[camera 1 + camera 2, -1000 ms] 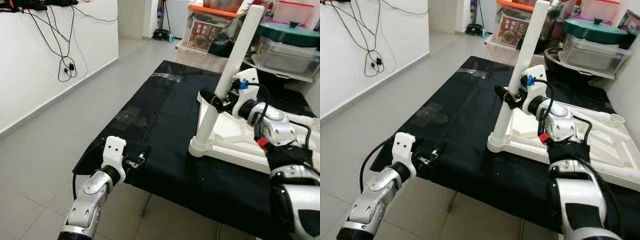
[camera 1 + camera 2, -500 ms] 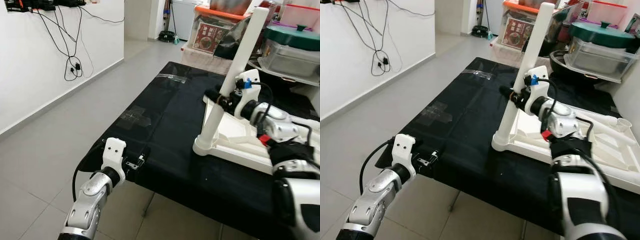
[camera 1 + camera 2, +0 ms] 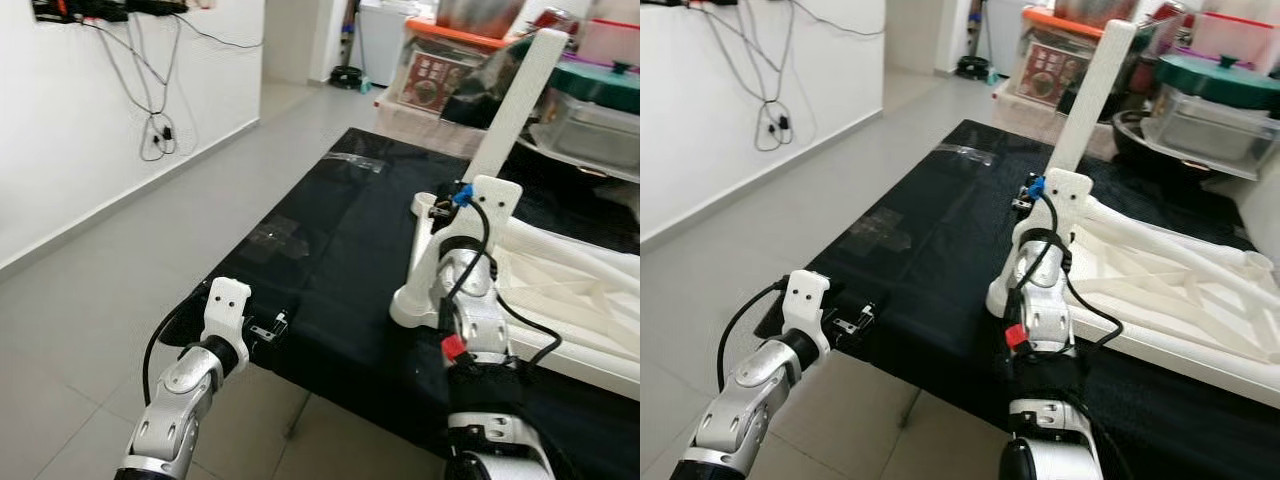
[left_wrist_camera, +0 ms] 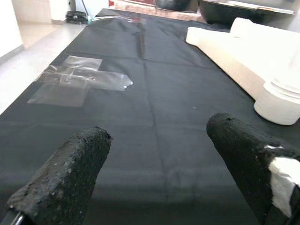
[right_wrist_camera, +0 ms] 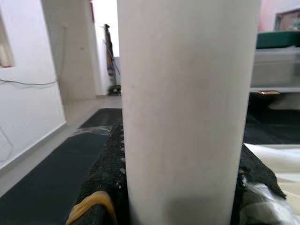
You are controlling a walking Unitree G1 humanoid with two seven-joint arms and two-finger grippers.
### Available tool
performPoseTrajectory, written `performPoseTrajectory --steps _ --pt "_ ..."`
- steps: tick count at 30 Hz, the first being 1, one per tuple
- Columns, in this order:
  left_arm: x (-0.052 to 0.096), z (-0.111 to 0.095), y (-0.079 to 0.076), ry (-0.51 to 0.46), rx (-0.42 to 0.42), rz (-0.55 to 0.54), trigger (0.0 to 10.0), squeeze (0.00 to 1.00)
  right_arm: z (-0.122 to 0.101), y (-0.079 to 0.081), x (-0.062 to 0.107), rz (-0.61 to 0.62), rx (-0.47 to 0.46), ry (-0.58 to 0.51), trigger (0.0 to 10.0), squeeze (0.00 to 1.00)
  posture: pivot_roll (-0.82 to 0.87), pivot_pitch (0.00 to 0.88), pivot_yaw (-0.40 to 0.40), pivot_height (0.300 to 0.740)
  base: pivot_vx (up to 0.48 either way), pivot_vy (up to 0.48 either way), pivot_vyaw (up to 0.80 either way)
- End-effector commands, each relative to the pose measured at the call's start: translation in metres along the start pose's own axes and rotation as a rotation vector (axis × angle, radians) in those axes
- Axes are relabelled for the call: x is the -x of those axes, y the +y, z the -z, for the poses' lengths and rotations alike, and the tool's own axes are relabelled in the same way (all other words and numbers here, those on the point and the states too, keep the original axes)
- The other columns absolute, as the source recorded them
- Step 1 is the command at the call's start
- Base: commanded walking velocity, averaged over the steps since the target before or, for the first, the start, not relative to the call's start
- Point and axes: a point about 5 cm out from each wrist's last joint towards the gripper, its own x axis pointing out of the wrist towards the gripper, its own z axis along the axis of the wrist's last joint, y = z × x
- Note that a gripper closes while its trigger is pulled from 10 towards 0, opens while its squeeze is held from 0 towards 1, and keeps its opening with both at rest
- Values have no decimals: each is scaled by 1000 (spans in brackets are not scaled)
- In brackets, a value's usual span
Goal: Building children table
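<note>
White plastic table leg (image 3: 520,105) stands tilted in the corner socket of the upturned white tabletop (image 3: 1160,290), which lies on a black cloth (image 3: 330,250). The right gripper (image 5: 183,187) is clamped around the leg, one black finger on each side. The left gripper (image 4: 159,183) hovers at the cloth's near edge, fingers apart, holding nothing.

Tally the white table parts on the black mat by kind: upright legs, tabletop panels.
Upright white leg: 1, with the right gripper clamped on it
Upside-down white tabletop: 1
Total: 2
</note>
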Motion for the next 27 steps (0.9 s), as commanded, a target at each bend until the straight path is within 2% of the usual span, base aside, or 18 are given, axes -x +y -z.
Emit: performPoseTrajectory --steps 1,3,4,5,6,11,12,14,15,17,18,20,22,23,27 --pt "-1 4 -3 18 0 10 10000 0 18 -2 3 24 4 95 0 0 2 0 -150 740 0 0 0" --pt "-1 4 -4 18 2 9 10000 0 13 4 4 22 -10 90 0 0 -2 0 -149 740 0 0 0" --pt "-1 5 -4 19 3 8 10000 0 6 10 3 -14 -26 59 10000 0 -3 0 -150 740 0 0 0" --pt "-1 5 -3 19 3 7 10000 0 2 13 2 -39 -35 36 10000 0 -3 0 -150 740 0 0 0" --pt "-1 6 -4 21 4 6 10000 0 -2 14 4 -62 -49 18 10000 1000 -4 0 -151 740 0 0 0" --pt "-1 7 -4 23 7 6 10000 0 -9 13 4 -87 -64 8 10000 1000 -4 0 -151 740 0 0 0" --pt "-1 7 -5 23 7 7 10000 0 -15 14 1 -158 -76 -26 10000 0 -5 0 -147 740 0 0 0" --pt "-2 7 -5 24 6 9 10000 0 -22 17 -6 -395 -79 -103 10000 0 -3 0 -146 740 0 0 0" --pt "-2 7 -5 24 6 9 10000 0 -22 17 -6 -395 -79 -103 10000 0 -3 0 -146 740 0 0 0" --pt "-2 6 -4 23 2 12 10000 0 -23 11 -16 -543 -100 -97 10000 0 2 0 -148 740 0 0 0" --pt "-2 6 -4 23 2 12 10000 0 -23 11 -16 -543 -100 -97 10000 0 2 0 -148 740 0 0 0" --pt "-2 6 -3 23 1 11 10000 0 -22 6 -23 -648 -98 -59 10000 0 5 0 -151 740 0 0 0" --pt "-2 6 -3 23 0 11 10000 0 -21 4 -25 -683 -91 -45 10000 0 5 0 -151 740 0 0 0" --pt "-2 7 -3 26 -1 11 10000 0 -18 0 -31 -701 -54 -24 10000 0 10 0 -153 740 0 0 0" --pt "-2 7 -4 28 -3 12 10000 0 -7 -8 -38 -733 -4 42 9725 0 16 0 -158 740 0 0 0"
